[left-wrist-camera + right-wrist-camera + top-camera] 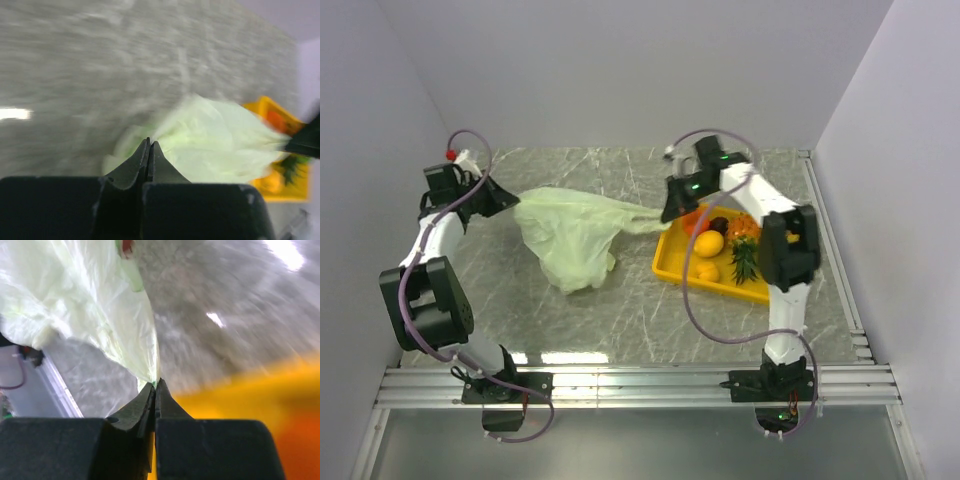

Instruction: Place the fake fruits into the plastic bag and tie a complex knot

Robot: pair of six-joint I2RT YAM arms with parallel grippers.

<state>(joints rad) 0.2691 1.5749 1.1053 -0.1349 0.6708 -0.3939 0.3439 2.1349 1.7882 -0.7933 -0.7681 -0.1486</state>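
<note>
Left gripper point(149, 145) and right gripper point(155, 385) loom closest, over the marble table point(620, 310), each pinched shut on one end of the crumpled pale-green plastic bag point(570, 235) stretched between them, beside the yellow tray point(667, 263) holding the fake fruits point(708, 243).

The left gripper point(149, 150) has its jaws pressed together, nipping the near edge of the plastic bag point(215, 142), which billows ahead of the fingertips and off to their right. Beyond the bag, farther right, a yellow tray point(262, 106) holds an orange ball point(275, 120) and the green leaves of a pineapple-like piece point(292, 167). The table point(100, 65) is blurred.
</note>
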